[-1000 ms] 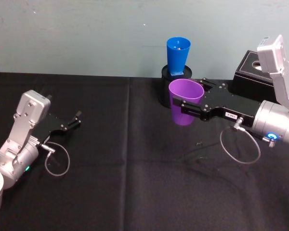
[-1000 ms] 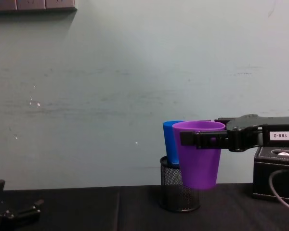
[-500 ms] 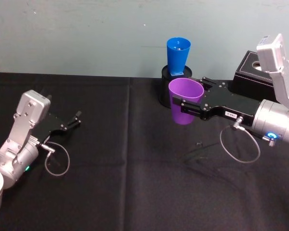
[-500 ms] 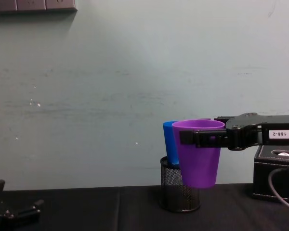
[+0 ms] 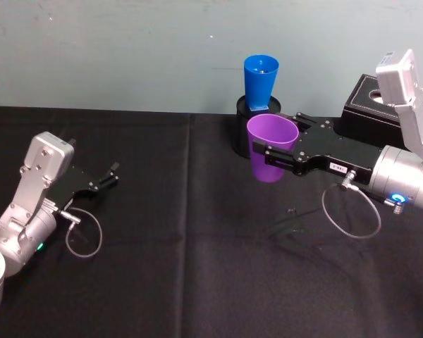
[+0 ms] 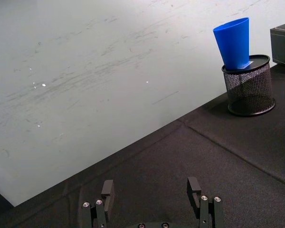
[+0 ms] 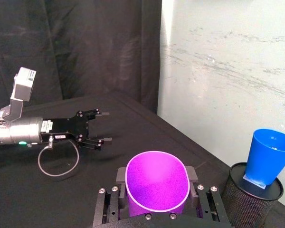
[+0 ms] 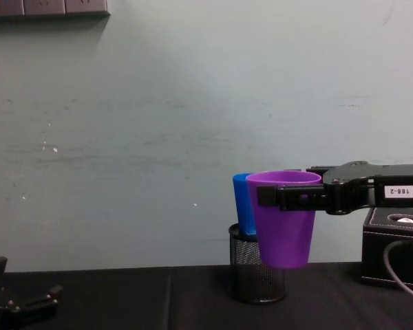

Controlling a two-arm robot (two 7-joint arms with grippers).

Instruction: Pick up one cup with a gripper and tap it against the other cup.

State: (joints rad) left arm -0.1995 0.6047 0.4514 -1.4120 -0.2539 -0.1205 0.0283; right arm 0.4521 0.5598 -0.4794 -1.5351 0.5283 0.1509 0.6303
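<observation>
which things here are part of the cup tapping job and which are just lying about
In the job: purple cup, held by the right claw; blue cup.
Lying about: wire-mesh pen holder, black box, idle left claw.

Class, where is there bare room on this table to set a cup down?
Bare cloth lies between the left gripper and the purple cup held by the right gripper, and along the near edge. Crowded: the back right, around the mesh holder, blue cup and black box.

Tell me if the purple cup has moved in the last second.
No: in the chest view the purple cup, held by the right gripper, has kept its place against the mesh holder.
</observation>
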